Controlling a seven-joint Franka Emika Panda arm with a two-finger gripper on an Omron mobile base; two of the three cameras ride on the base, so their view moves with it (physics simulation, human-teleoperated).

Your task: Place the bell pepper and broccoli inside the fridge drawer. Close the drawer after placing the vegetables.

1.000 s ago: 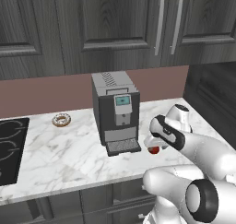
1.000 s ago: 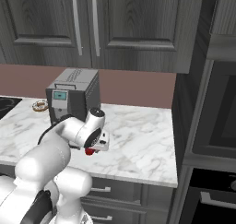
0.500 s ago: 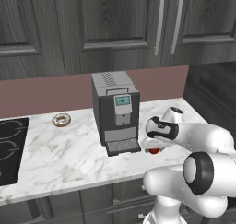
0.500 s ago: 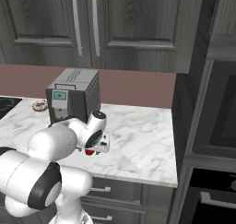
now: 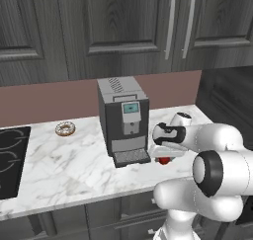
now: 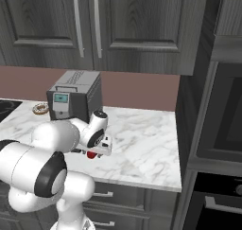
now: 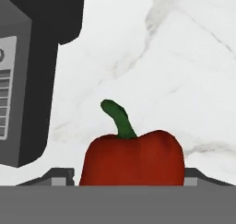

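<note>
- The red bell pepper (image 7: 133, 158) sits low in the middle of the hand view, on the white marble counter (image 5: 74, 170).
- The gripper (image 5: 165, 157) is down around it, one finger on each side.
- I cannot tell if it squeezes yet.
- The coffee machine (image 5: 122, 120) stands just beside it.

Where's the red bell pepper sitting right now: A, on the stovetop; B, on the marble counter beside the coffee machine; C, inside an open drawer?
B: the bell pepper rests on the marble counter, just right of the coffee machine, under the robot's hand.
</note>
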